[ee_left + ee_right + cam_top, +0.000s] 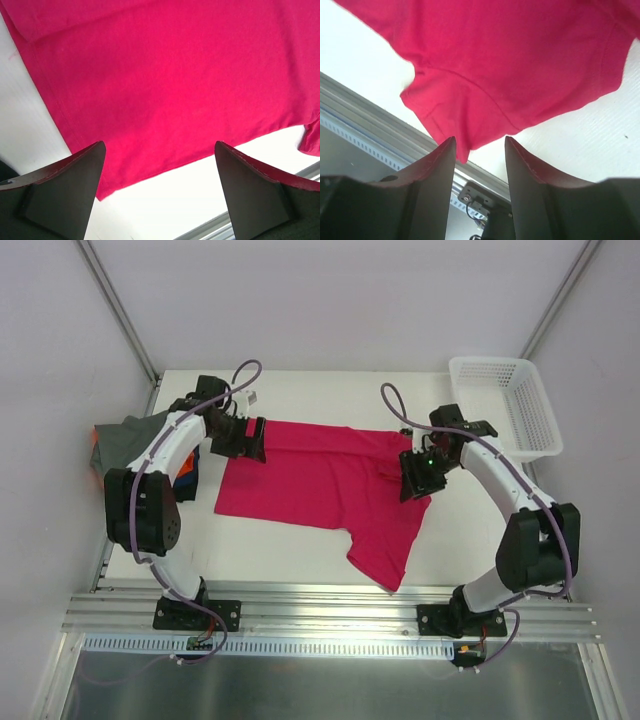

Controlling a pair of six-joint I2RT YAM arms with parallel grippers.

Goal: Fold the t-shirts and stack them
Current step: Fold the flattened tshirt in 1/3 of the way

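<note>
The magenta t-shirt (320, 480) lies partly folded on the table (300, 390), its long axis running left to right, with one sleeve trailing toward the near edge. Its left end lies directly under the left gripper (245, 440), whose jaws gape wide over the hem. The right gripper (415, 475) hovers over the opposite end, jaws half apart with nothing visibly pinched. Each arm is nearest its own end, so a fold likely starts there.

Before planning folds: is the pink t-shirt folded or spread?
Partly folded: the pink t-shirt lies flat on the table, one sleeve sticking out.
</note>
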